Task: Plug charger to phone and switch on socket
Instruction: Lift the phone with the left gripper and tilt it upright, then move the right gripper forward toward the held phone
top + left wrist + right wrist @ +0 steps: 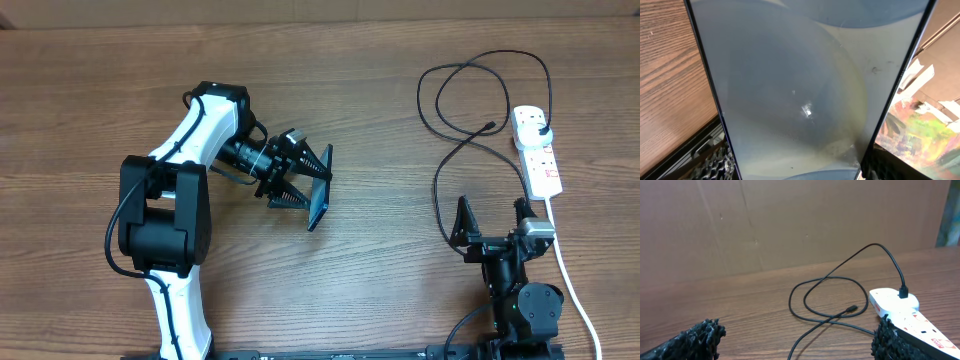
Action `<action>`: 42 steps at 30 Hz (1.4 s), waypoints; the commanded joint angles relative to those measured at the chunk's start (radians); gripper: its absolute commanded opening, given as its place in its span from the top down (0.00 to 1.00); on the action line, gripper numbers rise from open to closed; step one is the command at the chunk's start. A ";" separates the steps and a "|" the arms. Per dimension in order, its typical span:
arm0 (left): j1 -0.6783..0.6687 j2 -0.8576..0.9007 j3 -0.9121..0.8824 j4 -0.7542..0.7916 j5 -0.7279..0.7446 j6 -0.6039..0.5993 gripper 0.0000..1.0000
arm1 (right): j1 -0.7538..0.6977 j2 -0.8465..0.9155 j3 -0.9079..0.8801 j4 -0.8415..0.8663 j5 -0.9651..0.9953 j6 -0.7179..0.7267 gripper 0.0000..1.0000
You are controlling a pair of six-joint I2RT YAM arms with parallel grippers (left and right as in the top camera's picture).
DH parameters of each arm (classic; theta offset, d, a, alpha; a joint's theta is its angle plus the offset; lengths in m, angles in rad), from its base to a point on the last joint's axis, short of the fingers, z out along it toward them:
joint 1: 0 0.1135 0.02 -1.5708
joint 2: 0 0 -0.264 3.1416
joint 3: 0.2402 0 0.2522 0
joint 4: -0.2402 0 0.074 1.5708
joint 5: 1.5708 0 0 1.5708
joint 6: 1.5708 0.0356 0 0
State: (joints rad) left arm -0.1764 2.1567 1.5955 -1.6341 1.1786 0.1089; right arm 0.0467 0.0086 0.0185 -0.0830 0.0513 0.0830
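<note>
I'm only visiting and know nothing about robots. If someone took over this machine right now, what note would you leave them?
The left tool is shut on the phone, holding it tilted on edge.
The right tool is open and empty, near the power strip.
The charger has its plug end in the power strip. Its small connector lies loose on the table, away from the phone.
Done: phone gripped, charger in the strip.
Left: put the connector into the phone, then switch on the strip. Whether it is already on cannot be told.
</note>
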 commanded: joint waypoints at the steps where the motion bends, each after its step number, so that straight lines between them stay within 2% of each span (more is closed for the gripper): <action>1: 0.000 0.007 0.023 -0.002 0.045 0.026 0.56 | 0.004 -0.005 -0.011 0.003 -0.003 0.001 0.00; 12: 0.000 0.007 0.023 -0.002 0.046 0.026 0.55 | 0.004 -0.005 -0.011 0.028 -0.048 0.002 0.00; 16: 0.000 0.007 0.023 -0.002 0.046 0.026 0.55 | 0.004 -0.005 -0.011 0.068 -0.227 0.043 0.00; 19: 0.000 0.007 0.023 0.005 0.046 0.026 0.55 | 0.004 -0.005 -0.011 0.107 -0.404 0.143 0.00; 22: 0.000 0.007 0.023 0.013 0.047 0.025 0.55 | 0.004 -0.005 -0.011 0.106 -0.664 0.335 0.00; 26: -0.001 0.007 0.023 0.012 0.050 0.025 0.55 | 0.004 -0.005 -0.011 0.105 -0.848 0.479 0.00; 30: 0.000 0.007 0.023 0.013 0.053 0.025 0.55 | 0.004 -0.005 -0.011 0.093 -0.889 0.597 0.00; 36: -0.001 0.007 0.023 0.024 0.078 0.025 0.55 | 0.004 -0.005 -0.011 0.108 -0.860 0.613 0.00; 42: -0.001 0.007 0.023 0.044 0.079 0.009 0.55 | 0.004 -0.004 -0.002 0.086 -0.841 0.762 0.00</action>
State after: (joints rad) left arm -0.1764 2.1567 1.5959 -1.5932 1.2015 0.1085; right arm 0.0467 0.0086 0.0185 0.0135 -0.7898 0.7414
